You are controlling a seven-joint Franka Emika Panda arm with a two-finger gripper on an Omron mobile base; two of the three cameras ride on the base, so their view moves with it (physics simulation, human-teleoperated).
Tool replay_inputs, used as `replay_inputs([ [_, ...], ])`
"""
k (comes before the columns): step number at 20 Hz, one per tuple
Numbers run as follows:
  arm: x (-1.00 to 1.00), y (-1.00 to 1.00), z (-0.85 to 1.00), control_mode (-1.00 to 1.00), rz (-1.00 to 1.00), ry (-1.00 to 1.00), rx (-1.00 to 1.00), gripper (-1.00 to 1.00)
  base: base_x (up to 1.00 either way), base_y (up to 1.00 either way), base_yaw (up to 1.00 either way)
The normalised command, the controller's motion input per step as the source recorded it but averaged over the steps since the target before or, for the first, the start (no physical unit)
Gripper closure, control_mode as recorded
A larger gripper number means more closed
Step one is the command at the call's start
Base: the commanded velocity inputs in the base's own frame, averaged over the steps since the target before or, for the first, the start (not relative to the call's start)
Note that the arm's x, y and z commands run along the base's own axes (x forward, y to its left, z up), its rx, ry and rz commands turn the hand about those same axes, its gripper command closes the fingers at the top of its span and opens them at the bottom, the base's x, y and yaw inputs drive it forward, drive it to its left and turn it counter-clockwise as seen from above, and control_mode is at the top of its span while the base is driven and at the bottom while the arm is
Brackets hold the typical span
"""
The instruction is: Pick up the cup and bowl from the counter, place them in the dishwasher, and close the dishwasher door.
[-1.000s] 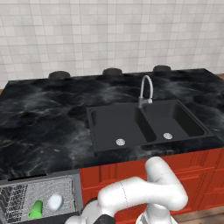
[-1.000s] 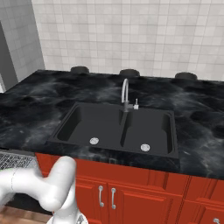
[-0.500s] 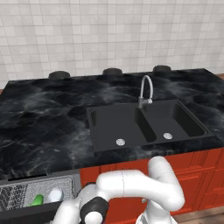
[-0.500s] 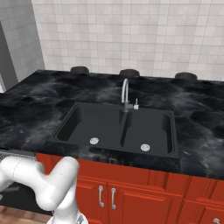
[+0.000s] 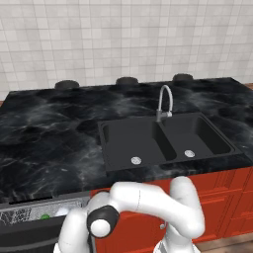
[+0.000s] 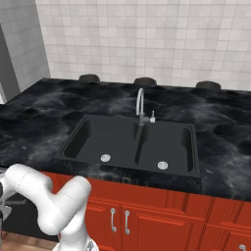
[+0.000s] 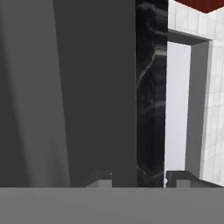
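Since the earlier frame the arm has swung higher and left, and the dishwasher door (image 5: 29, 236) has risen so less rack shows. Cup (image 5: 45, 216) and bowl (image 5: 63, 211) sit in the dishwasher (image 5: 34, 210), under the counter (image 5: 44, 143) at near left. Whether the jaws are wide or narrow I cannot tell. To finish well, push the panel (image 7: 87, 87) steadily and squarely until it latches
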Motion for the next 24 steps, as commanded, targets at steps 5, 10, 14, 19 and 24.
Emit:
replay_inputs([
  [5, 0.68, -0.31, 0.00, -1.00, 0.00, -0.06, -0.02, -1.00, 0.00, 0.00, 0.00],
  [10, 0.67, -0.31, 0.00, -1.00, 0.00, -0.06, -0.02, -1.00, 0.00, 0.00, 0.00],
  [14, 0.69, -0.31, 0.00, -1.00, 0.00, -0.05, -0.01, -1.00, 0.00, 0.00, 0.00],
  [19, 0.66, -0.28, 0.00, -1.00, 0.00, -0.05, -0.02, -1.00, 0.00, 0.00, 0.00],
  [24, 0.66, -0.26, -0.01, -1.00, 0.00, -0.05, -0.03, -1.00, 0.00, 0.00, 0.00],
])
